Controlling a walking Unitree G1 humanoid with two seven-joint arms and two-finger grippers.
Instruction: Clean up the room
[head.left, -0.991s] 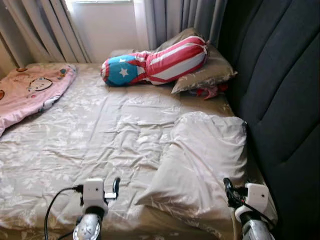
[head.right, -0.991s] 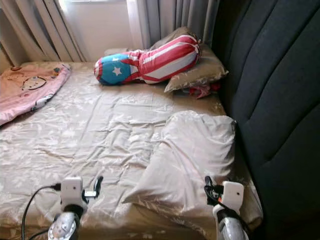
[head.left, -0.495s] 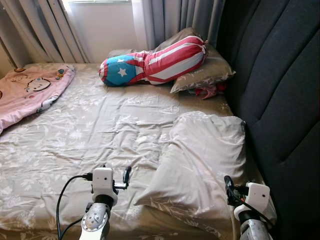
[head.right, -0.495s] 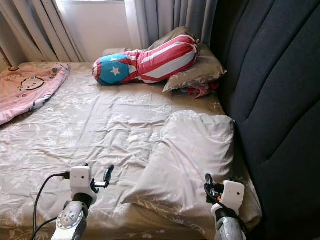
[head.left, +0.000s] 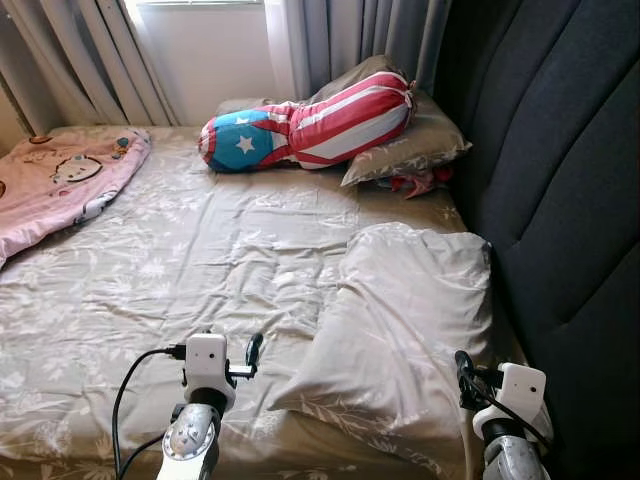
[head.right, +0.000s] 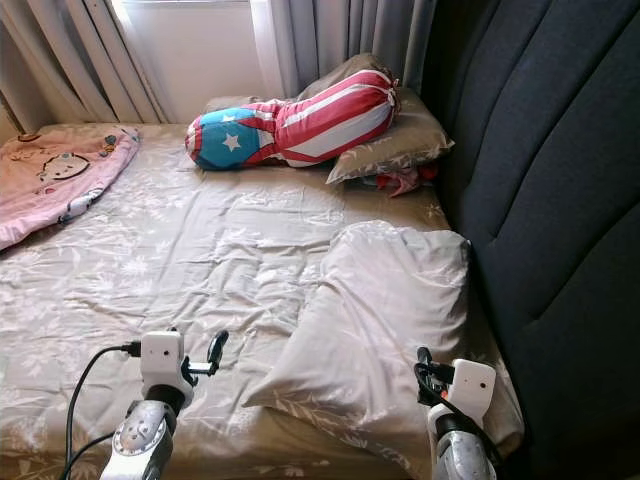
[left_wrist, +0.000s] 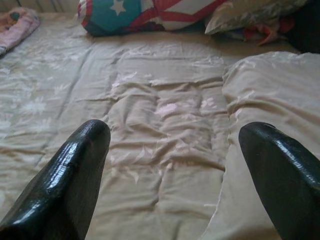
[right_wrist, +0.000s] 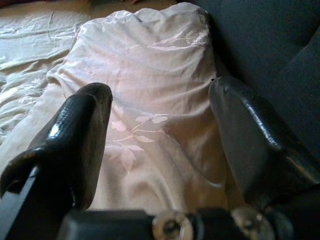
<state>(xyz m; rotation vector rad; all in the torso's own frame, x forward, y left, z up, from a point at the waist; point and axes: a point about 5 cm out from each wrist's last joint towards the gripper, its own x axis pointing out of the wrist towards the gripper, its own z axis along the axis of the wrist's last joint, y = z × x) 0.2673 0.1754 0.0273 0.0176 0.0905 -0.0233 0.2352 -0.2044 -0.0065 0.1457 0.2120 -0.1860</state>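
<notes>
Both grippers sit low in the frame, fingers spread: the left gripper (left_wrist: 172, 165) above the rumpled beige sheet (head.left: 200, 260), the right gripper (right_wrist: 160, 135) over the near pillow (head.left: 400, 320) at lower right, beside the dark headboard (head.left: 560, 170). A striped bolster (head.left: 310, 125) lies at upper centre.

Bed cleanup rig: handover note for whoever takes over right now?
Left claw: open, holding nothing, above the rumpled sheet beside the near pillow.
Right claw: open, holding nothing, over that pillow's near end, by the headboard.
Far end: flag bolster on a second pillow, red item beside it; pink blanket at left.
Done: nothing visibly tidied.
Left: straighten pillow, sheet, stray items.
</notes>
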